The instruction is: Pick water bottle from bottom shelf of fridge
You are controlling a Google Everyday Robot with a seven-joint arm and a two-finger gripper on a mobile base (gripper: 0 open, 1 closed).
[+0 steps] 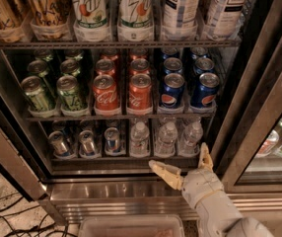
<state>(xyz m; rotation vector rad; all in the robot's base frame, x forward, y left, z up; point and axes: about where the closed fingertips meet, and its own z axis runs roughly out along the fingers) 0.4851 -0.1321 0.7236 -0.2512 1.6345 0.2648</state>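
Observation:
The fridge (pixel 131 194) stands open with a steel base. On its bottom shelf (pixel 126 157) three clear water bottles with white caps stand side by side: left (pixel 139 138), middle (pixel 166 138), right (pixel 191 136). Silver-blue cans (pixel 87 142) fill the shelf's left half. My gripper (pixel 180 161) is open, just in front of and slightly below the shelf edge, under the middle and right bottles. One finger (pixel 163 172) points left, the other (pixel 205 157) points up. It holds nothing.
Above are green cans (pixel 52 88), red cola cans (pixel 123 90) and blue cola cans (pixel 188 88); tall bottles (pixel 136 9) fill the top rack. The glass door (pixel 274 112) hangs open at right. A clear bin (pixel 131 227) sits below; cables (pixel 8 216) lie on the floor at left.

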